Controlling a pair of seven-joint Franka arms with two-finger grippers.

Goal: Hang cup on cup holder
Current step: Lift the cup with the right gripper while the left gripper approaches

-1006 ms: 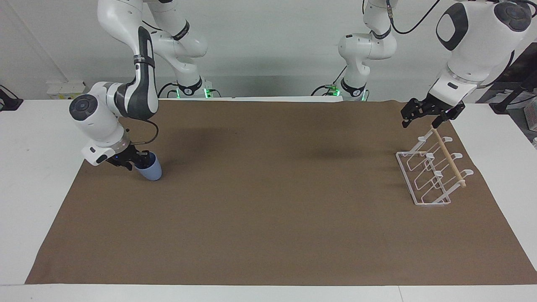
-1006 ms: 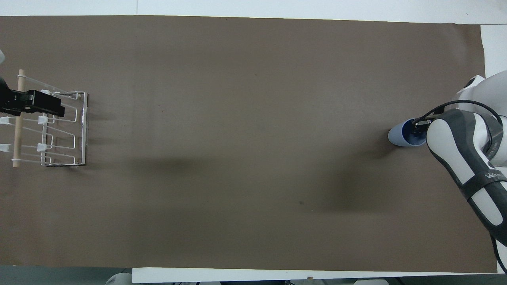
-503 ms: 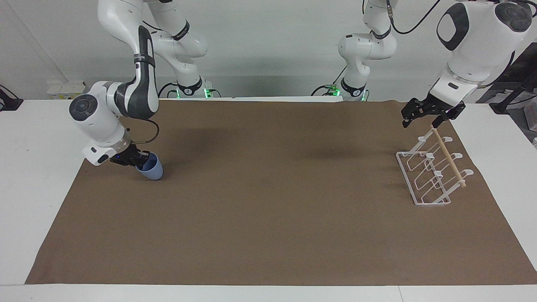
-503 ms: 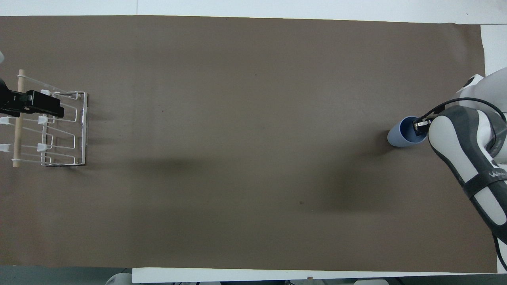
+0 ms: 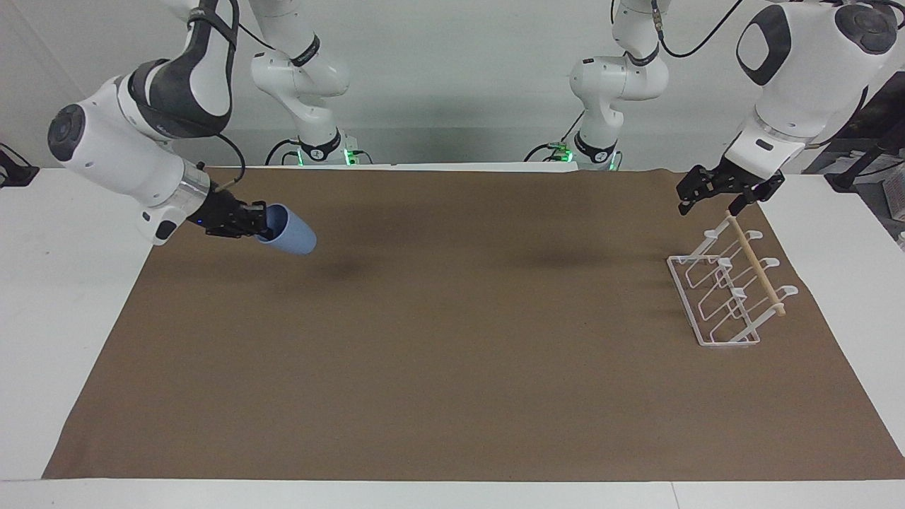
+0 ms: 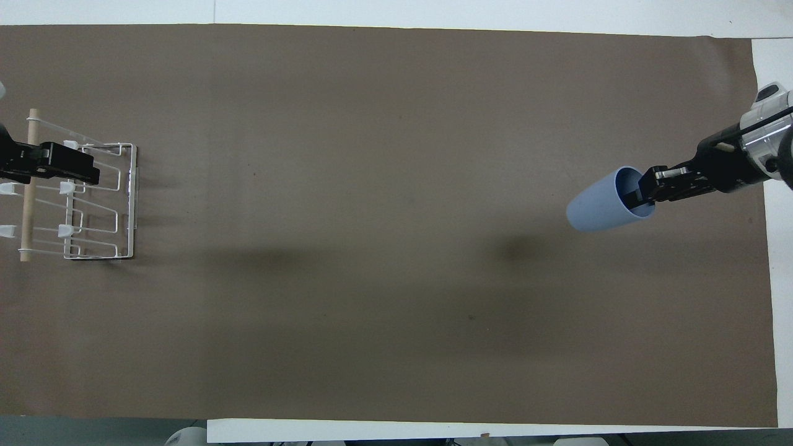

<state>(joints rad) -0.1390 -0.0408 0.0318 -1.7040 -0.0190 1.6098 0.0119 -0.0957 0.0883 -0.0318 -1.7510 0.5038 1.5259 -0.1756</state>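
The light-blue cup point(image 5: 290, 240) point(image 6: 596, 209) hangs in the air over the brown mat at the right arm's end of the table, tipped almost onto its side with its base pointing toward the table's middle. My right gripper point(image 5: 260, 220) point(image 6: 644, 189) is shut on the cup's rim, one finger inside the mouth. The white wire cup holder point(image 5: 727, 291) point(image 6: 93, 204), with its wooden dowel point(image 5: 756, 266), stands on the mat at the left arm's end. My left gripper point(image 5: 707, 207) point(image 6: 73, 169) waits open well above the middle of the holder, holding nothing.
A brown mat point(image 5: 452, 367) covers most of the white table point(image 5: 56, 297). The cup's shadow falls on the mat below it. Both arm bases stand at the robots' edge of the table.
The right gripper has lifted the cup off the mat, swung it up and toward the table's middle, and tipped it nearly level. The left arm has not moved.
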